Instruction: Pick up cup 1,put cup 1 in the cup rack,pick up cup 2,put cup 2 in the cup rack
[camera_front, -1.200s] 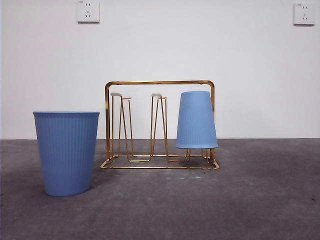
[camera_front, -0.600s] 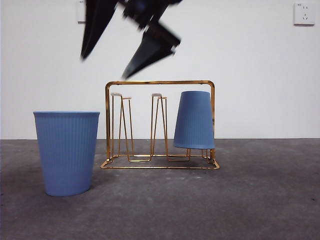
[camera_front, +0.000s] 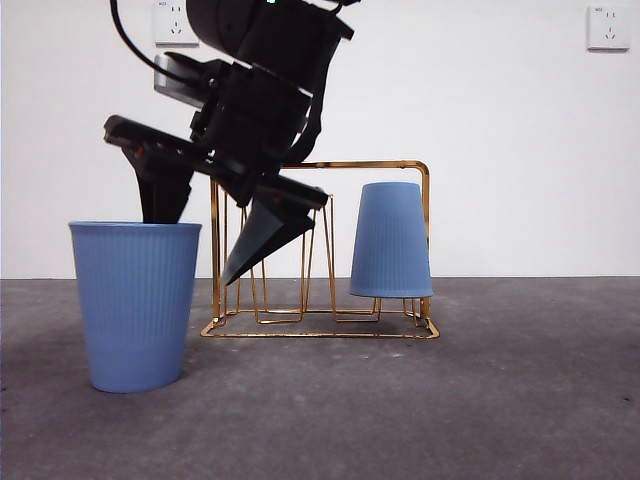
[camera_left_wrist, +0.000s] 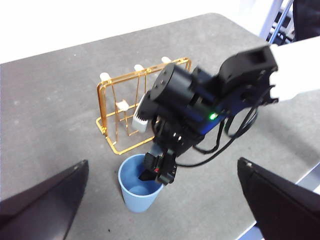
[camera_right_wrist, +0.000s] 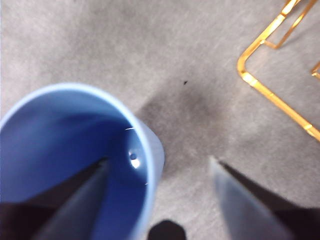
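Front view: right gripper (camera_front: 205, 245) spread wide astride upright blue cup's (camera_front: 135, 305) rim, inverted cup (camera_front: 391, 240) on cup rack (camera_front: 320, 166).

grey table (camera_front: 520, 400), upright blue cup (camera_front: 135, 305), gold cup rack (camera_front: 320, 250)

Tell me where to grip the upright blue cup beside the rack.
Grip the upright blue cup by its rim wall, from above. Its open mouth faces up, so one jaw fits inside and one outside, as the right claw is placed now. Likely firmest on the side facing the cup rack.
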